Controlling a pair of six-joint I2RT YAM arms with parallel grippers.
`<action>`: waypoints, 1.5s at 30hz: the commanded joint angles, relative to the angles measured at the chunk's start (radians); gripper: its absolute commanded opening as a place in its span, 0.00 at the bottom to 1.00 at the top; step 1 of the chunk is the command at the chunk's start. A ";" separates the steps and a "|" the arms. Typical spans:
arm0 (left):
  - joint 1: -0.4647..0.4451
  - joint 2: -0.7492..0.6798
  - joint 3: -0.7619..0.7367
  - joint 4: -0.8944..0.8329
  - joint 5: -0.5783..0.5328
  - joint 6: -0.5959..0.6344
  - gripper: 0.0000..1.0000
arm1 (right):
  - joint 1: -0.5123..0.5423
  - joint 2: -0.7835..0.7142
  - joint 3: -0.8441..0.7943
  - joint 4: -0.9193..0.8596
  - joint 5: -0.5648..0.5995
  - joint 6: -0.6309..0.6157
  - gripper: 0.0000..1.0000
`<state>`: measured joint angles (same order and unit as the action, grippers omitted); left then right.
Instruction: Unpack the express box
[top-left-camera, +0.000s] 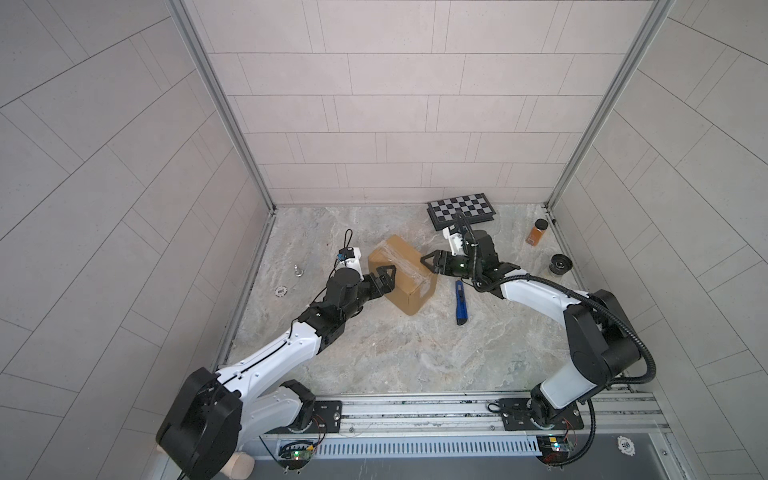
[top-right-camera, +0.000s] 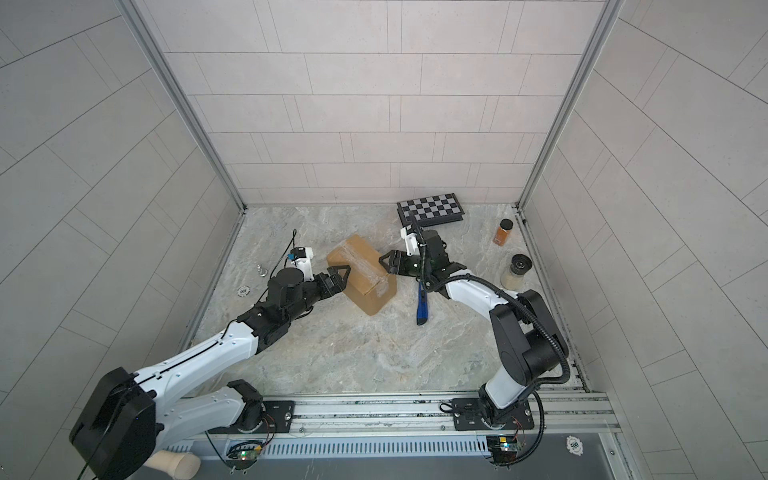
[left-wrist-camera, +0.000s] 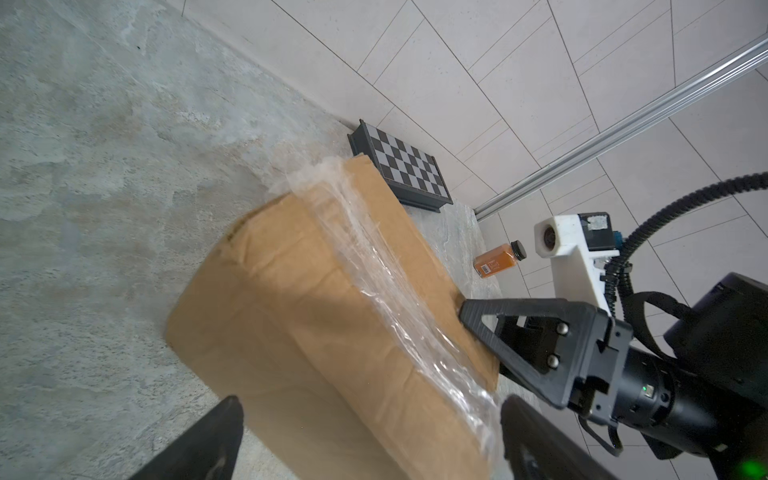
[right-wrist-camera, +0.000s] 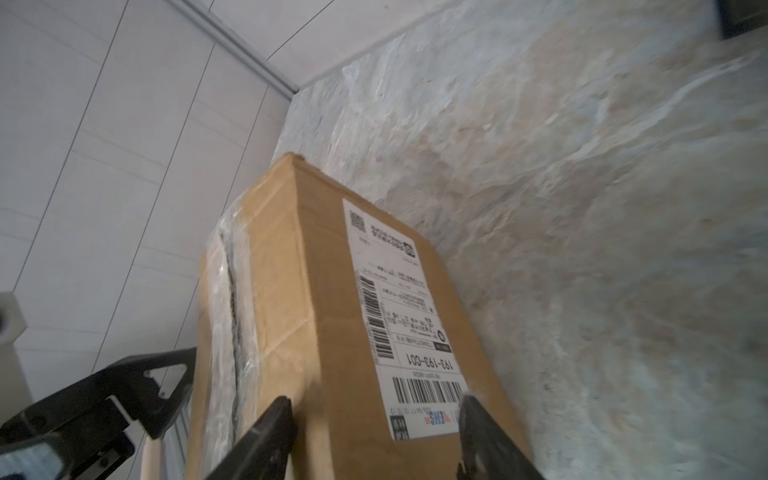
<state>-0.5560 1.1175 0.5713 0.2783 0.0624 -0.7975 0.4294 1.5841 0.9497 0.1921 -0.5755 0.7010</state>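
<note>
Express box (top-left-camera: 401, 272) mid-surface (top-left-camera: 374, 353), taped seam up, between both arms. Left pincer (top-left-camera: 388, 276) wide around one end; right pincer (top-left-camera: 428, 264) part-open at the labelled side, gripping nothing. Best to brace with the left, hook a flap edge beside the seemingly slit tape, lift gently.

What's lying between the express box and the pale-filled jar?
A blue utility knife, its far end by the right arm; both top views show it.

"193-193-C01" — label (right-wrist-camera: 399, 316) on express box (right-wrist-camera: 282, 291)
</note>
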 joint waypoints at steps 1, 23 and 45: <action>0.026 -0.019 -0.010 -0.002 0.026 -0.009 1.00 | 0.048 -0.088 -0.067 0.096 -0.013 0.095 0.65; 0.047 0.151 0.019 -0.209 0.007 0.047 0.98 | 0.347 -0.035 0.396 -0.715 0.666 -0.359 0.75; 0.047 0.156 -0.061 -0.121 0.024 0.026 0.98 | 0.399 0.262 0.597 -0.718 0.823 -0.425 0.77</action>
<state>-0.5125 1.2400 0.5541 0.2581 0.0902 -0.7898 0.8219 1.8046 1.5284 -0.5278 0.2203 0.2890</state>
